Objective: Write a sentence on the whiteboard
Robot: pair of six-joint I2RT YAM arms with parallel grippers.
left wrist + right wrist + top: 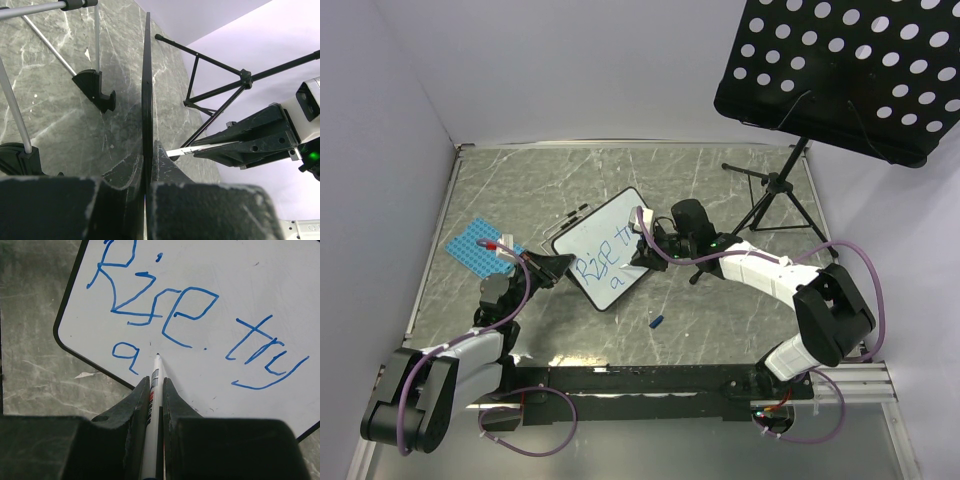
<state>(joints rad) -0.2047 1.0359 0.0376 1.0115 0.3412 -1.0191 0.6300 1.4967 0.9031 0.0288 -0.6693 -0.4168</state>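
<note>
On your left, the left gripper (558, 266) is clamped on the whiteboard's (605, 222) near-left edge, which only its wrist camera shows edge-on. The board's long axis runs toward the far right. Only the right wrist view shows the sentence (165, 315) legibly: "Rise try", then 1 "a". The right gripper (153, 386) pinches the marker (155, 371), and from overhead it hides part of the writing.

The music stand's tripod (775, 195) is crowding the right gripper (638, 252) on its far side, its tray (840, 70) hanging overhead (well above). Left of the whiteboard (605, 235) the blue plate (470, 248) is blocking; the near table (720, 325) is lying open, bar one small blue cap (657, 322).
</note>
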